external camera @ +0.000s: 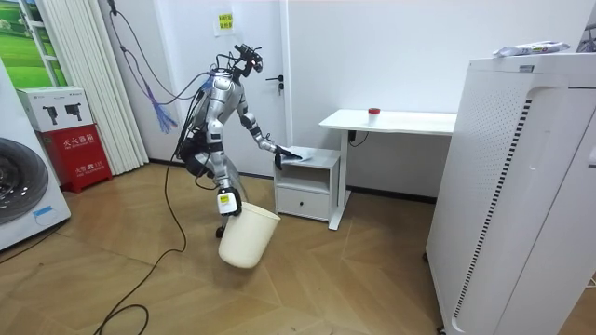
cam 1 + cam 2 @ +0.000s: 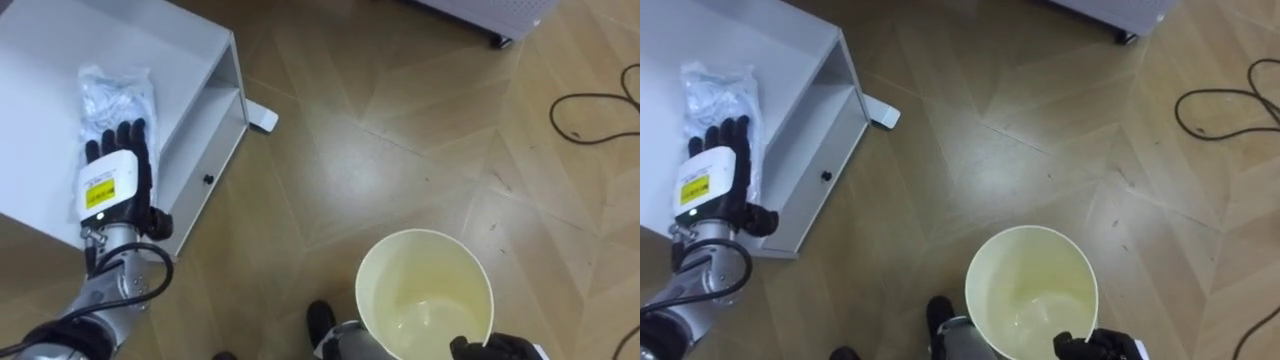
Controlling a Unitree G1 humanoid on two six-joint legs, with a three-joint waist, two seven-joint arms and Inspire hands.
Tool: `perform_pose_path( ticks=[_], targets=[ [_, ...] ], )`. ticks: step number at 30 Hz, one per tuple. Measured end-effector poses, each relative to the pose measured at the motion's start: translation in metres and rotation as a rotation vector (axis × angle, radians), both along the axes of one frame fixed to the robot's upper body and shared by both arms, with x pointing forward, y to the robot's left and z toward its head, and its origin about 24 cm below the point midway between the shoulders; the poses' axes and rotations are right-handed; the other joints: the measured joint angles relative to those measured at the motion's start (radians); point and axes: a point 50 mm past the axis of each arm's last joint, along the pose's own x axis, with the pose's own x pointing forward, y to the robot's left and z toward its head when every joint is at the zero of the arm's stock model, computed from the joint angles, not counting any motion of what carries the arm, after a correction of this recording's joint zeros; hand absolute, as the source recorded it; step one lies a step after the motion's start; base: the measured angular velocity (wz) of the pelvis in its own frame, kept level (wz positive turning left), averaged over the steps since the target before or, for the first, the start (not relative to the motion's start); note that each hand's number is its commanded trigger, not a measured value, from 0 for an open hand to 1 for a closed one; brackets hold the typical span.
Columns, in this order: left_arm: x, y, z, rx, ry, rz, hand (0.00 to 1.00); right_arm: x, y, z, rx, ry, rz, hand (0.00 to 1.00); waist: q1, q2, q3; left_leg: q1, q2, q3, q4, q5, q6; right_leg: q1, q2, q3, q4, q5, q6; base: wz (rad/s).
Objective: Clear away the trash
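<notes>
A crumpled clear plastic bag (image 2: pixel 115 95) lies on top of the low white cabinet (image 2: pixel 190 60). My left hand (image 2: pixel 115 180) rests flat over the bag's near end, fingers straight and thumb out to the side. At the bottom of the eye views my right hand (image 2: pixel 495 348) is curled over the rim of a cream waste bin (image 2: pixel 420 270), which is empty and opens towards me. In the room view I stand bent beside the cabinet (image 1: pixel 307 181), left hand (image 1: pixel 279 152) reaching onto its top, with the bin (image 1: pixel 248 234) hanging tilted just above the floor.
The cabinet has a drawer with a small dark knob (image 2: pixel 208 180). A black cable (image 2: pixel 590 105) loops on the wood floor at the upper right. A white desk (image 1: pixel 391 119) stands beside the cabinet and a tall white appliance (image 1: pixel 521 186) at the room view's right.
</notes>
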Motion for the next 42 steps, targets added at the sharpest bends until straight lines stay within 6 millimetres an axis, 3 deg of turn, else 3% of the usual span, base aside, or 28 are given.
perform_pose_path(
  ticks=[6,12,18,24,30,36,42],
  targets=[
    [0.003,0.005,0.009,0.05,-0.032,0.02,1.0,-0.002,-0.006,0.001,0.004,0.009,-0.026,1.0,0.028,0.008,-0.005,0.022,0.0,0.001,-0.003,0.001,-0.001,0.018,0.001,0.002,0.001,0.0,0.0,0.0],
    [-0.002,0.009,0.002,0.08,0.022,0.016,1.0,-0.005,-0.009,-0.001,-0.007,0.018,-0.031,1.0,0.038,0.009,-0.0058,0.055,-0.001,0.001,-0.01,0.004,-0.007,0.053,0.0,-0.001,-0.003,0.002,-0.004,0.01],
    [-0.009,0.016,-0.008,0.081,0.08,0.053,1.0,-0.009,-0.009,-0.002,-0.015,0.028,-0.04,1.0,0.033,0.009,-0.0064,0.08,-0.019,0.004,-0.032,0.016,-0.004,0.073,-0.015,-0.003,-0.007,0.003,-0.004,0.07],
    [-0.013,0.01,-0.021,-0.018,0.104,0.083,1.0,-0.008,-0.003,-0.004,-0.036,0.033,-0.03,1.0,0.03,0.006,-0.0066,0.121,-0.02,0.002,-0.055,0.019,-0.004,0.12,-0.014,-0.009,-0.037,0.005,-0.002,0.0],
    [-0.007,-0.02,-0.023,-0.117,0.066,0.008,1.0,0.001,-0.001,0.002,-0.073,0.0,-0.026,1.0,0.055,0.004,-0.0065,0.147,-0.029,0.001,-0.078,0.023,-0.004,0.147,-0.021,-0.018,-0.057,0.005,0.002,0.03],
    [-0.005,-0.068,-0.027,-0.312,-0.003,-0.113,1.0,0.018,0.015,0.01,-0.121,-0.067,0.049,1.0,0.061,-0.004,-0.0083,0.165,-0.04,-0.005,-0.097,0.03,0.001,0.171,-0.029,-0.023,-0.073,0.003,0.005,0.05],
    [-0.016,-0.126,-0.035,-0.464,0.02,-0.301,1.0,0.034,0.027,0.021,-0.136,-0.14,0.105,1.0,0.106,-0.01,-0.0107,0.212,-0.049,0.001,-0.144,0.038,-0.002,0.216,-0.032,-0.023,-0.116,0.01,0.01,0.02]
  ],
)
